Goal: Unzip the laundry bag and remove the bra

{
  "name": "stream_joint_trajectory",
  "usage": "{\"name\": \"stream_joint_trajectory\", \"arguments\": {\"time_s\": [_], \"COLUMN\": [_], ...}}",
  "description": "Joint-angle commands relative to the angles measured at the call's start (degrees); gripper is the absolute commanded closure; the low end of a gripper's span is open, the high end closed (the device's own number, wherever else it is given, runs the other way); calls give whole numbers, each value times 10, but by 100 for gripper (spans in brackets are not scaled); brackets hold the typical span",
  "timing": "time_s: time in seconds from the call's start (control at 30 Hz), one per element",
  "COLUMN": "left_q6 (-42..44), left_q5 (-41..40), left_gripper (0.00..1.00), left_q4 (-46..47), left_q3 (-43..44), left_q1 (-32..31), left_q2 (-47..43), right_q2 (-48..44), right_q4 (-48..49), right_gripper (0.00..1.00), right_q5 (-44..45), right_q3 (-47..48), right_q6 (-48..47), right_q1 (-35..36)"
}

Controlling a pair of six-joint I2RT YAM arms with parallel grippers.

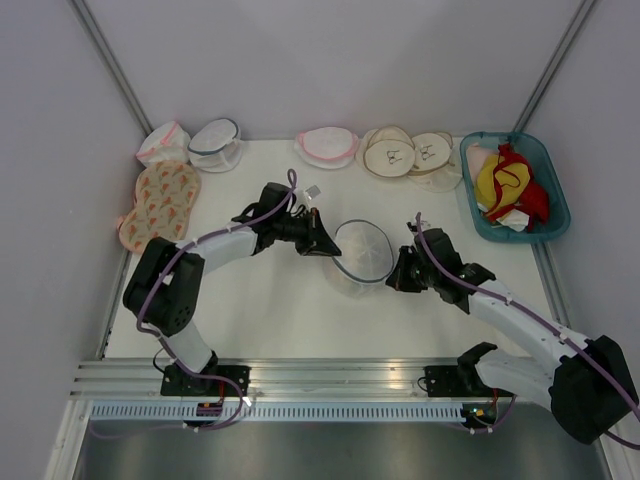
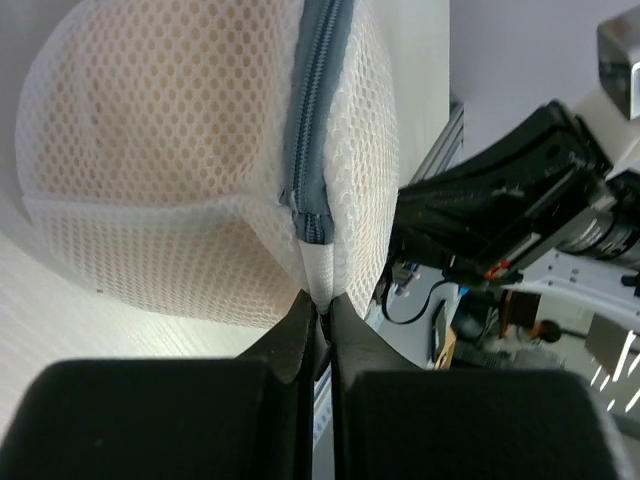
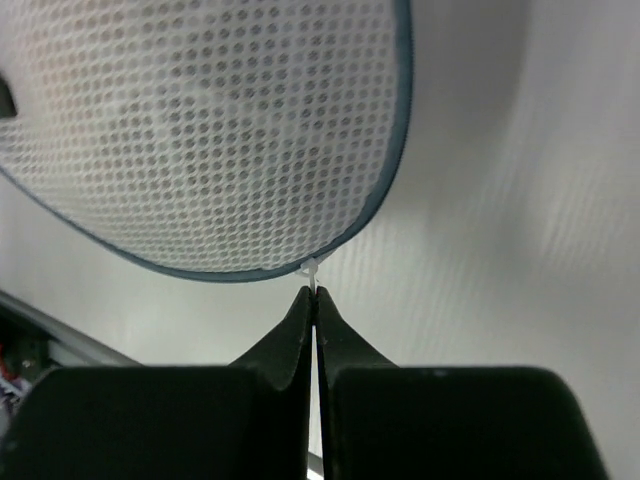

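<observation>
Two tight pinches are sharing one bag. The left gripper [image 2: 318,305] is clamping, jaws pressed together, on the white fabric fold right at its tips, where the blue-grey zipper [image 2: 315,120] is ending on the laundry bag [image 2: 170,170]. The right gripper [image 3: 313,298] is likewise squeezing shut on a small white tab [image 3: 312,268] jutting from the bag's dark trim just ahead of its tips; whether that tab is the zip pull, I cannot tell. The bag is sitting between the two grippers, touching both. The bra [image 2: 140,120] is showing as a peach shade through the mesh ahead of the left jaws, fully enclosed, and the zipper is looking closed along the stretch in view.

Both holds are taking very little material, so in my judgement the tab could be slipping free once pulling begins. If the left pinch gives, the light bag would likely be dragging along rather than unzipping. Mesh could also be catching in the zipper.

Well beyond the right gripper, a teal basket [image 1: 548,160] is holding red and yellow garments [image 1: 510,190].
</observation>
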Motion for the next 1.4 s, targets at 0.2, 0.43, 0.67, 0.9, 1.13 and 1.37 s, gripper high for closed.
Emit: {"name": "stream_joint_trajectory", "arguments": {"time_s": [0.2, 0.43, 0.67, 0.9, 1.13, 1.37], "left_q6": [244, 295, 154, -2, -163, -228], "left_q5": [128, 123, -187, -266, -229, -230], "left_gripper": [98, 81, 0, 0, 0, 1], "left_q4": [-171, -227, -226, -166, -56, 77], "left_q3": [83, 121, 85, -80, -212, -231], "left_q1": [3, 1, 0, -28, -100, -126], "left_q2": [64, 102, -47, -279, -329, -255], "right_q2": [32, 40, 7, -26, 18, 71], "right_q4": [-76, -76, -67, -34, 117, 199], "right_gripper": [100, 100, 100, 99, 99, 100], "right_q5": [221, 238, 156, -18, -203, -198], "right_q3": [89, 97, 79, 61, 32, 49], "right_q6": [-64, -63, -67, -59, 4, 33], "right_q1": [0, 0, 0, 4, 72, 138]}}
